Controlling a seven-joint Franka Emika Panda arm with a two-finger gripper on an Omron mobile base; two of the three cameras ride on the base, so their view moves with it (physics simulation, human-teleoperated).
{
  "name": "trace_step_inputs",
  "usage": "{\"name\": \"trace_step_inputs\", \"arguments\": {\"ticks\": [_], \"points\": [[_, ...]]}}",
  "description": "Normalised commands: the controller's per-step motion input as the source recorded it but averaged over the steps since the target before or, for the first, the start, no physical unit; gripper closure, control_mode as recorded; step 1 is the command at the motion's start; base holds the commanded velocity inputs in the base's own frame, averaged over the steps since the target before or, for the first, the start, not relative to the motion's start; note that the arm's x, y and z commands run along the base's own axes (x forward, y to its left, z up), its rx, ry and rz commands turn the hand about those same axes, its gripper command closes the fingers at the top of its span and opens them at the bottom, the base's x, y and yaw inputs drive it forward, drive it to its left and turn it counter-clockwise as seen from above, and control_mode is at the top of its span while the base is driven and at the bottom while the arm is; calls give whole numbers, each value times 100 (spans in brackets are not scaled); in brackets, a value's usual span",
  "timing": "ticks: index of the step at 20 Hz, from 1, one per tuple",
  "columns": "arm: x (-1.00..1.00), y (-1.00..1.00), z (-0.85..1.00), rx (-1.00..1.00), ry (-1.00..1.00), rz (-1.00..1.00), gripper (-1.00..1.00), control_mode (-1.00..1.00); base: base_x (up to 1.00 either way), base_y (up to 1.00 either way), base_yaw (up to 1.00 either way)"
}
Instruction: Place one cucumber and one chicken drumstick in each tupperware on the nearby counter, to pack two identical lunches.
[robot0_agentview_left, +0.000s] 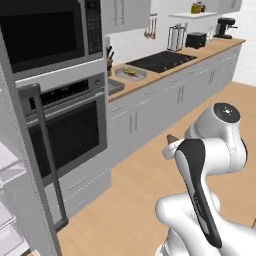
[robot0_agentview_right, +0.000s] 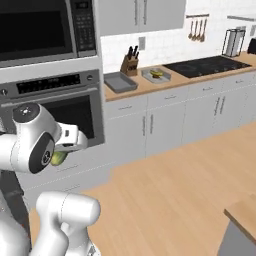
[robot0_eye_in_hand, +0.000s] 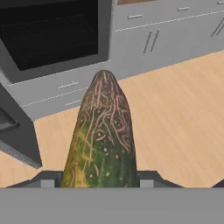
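Clenched on a cucumber (robot0_eye_in_hand: 103, 135), your gripper (robot0_eye_in_hand: 98, 181) holds it pointing away from the hand, out over the wooden floor (robot0_agentview_right: 175, 190) in front of the oven (robot0_agentview_right: 55, 107). You can see its green end (robot0_agentview_right: 59, 158) peeking out below the arm in the right base view. Far ahead, the counter (robot0_agentview_right: 145, 85) runs right from the oven toward the stovetop (robot0_agentview_right: 205, 65). On it you have two grey trays: one (robot0_agentview_right: 120, 81) nearest the oven, bare inside, and another (robot0_agentview_right: 156, 75) just right of the knife block (robot0_agentview_right: 130, 64), holding something yellowish-green you cannot make out clearly.
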Motion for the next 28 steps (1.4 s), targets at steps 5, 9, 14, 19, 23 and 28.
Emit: {"name": "trace_step_inputs", "arguments": {"ticks": [5,9,14,19,23,28], "points": [[0,0,0,0,0,0,100,100,100,-45,1],[0,0,0,0,0,0,100,100,100,4,11],[0,0,0,0,0,0,100,100,100,7,13],[0,0,0,0,0,0,100,100,100,-34,18],[0,0,0,0,0,0,100,100,100,-56,13],[0,0,0,0,0,0,100,100,100,-43,21]]}}
